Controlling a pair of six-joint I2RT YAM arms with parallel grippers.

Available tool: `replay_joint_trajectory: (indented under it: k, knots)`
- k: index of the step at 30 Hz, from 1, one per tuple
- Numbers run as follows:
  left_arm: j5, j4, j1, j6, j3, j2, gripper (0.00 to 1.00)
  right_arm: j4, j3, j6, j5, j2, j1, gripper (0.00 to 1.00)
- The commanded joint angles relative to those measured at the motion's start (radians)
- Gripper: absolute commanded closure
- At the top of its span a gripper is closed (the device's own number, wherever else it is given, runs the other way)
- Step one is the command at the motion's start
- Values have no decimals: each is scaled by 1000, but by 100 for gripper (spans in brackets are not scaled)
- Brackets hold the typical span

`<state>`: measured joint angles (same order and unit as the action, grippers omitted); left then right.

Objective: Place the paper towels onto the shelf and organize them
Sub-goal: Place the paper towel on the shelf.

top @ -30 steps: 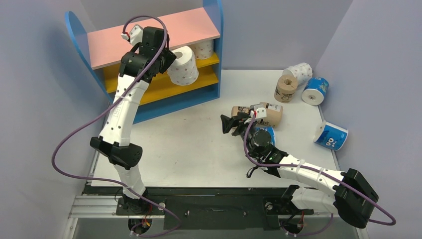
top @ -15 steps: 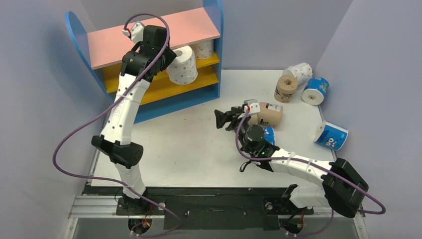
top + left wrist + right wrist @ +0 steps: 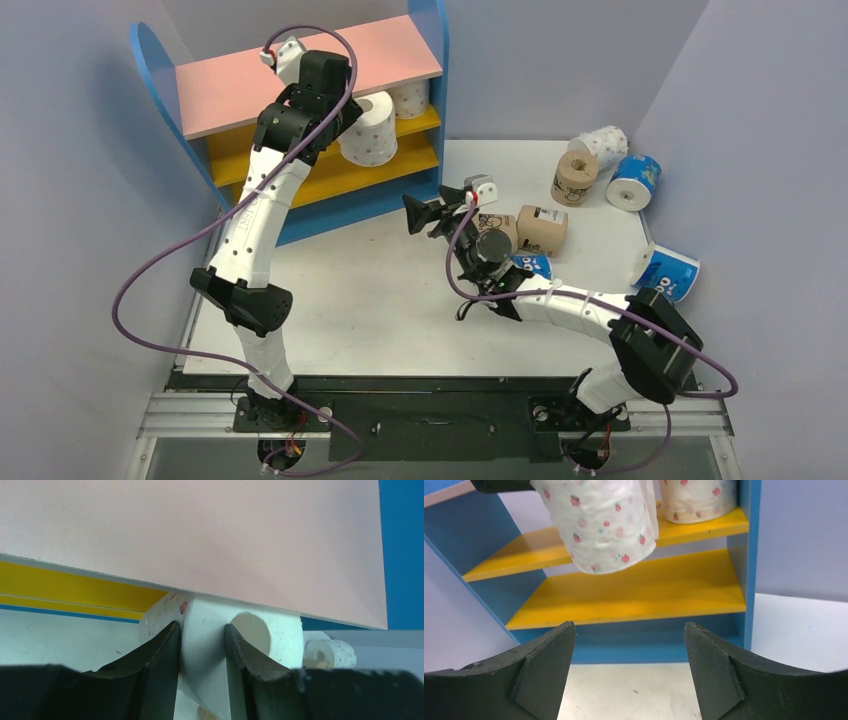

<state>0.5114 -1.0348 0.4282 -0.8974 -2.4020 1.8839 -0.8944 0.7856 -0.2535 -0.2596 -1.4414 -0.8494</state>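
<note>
We had the left gripper (image 3: 202,632) clamped on a dotted white roll (image 3: 371,130), hanging in front of the shelf's (image 3: 152,62) upper yellow board (image 3: 704,527). The right gripper (image 3: 416,214) stood apart, empty. Next, we judged, it needed pushing in beside the shelved roll (image 3: 409,98).

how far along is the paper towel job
Done: one dotted roll stands on the shelf's upper yellow board. In hand: the left end effector is shut on a second dotted roll at the shelf front; the right end effector is open, empty. Left: tan rolls, blue rolls and a third dotted roll are on the table.
</note>
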Motion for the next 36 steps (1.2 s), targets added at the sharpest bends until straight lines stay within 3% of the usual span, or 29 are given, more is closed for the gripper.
replay_joint_trajectory:
  k: [1,12,28,36]
  knots:
    - [34,84,-2,13,-50,2,100,-84,115,31,16,-62,7,24]
    - [93,121,-18,36,-15,-43,100,-205,290,-22,106,-257,47,21]
    - [-128,130,-81,7,-32,-5,100,-136,484,71,188,-421,92,19]
    - [-170,130,-95,-7,-43,8,100,-139,576,63,171,-495,95,19]
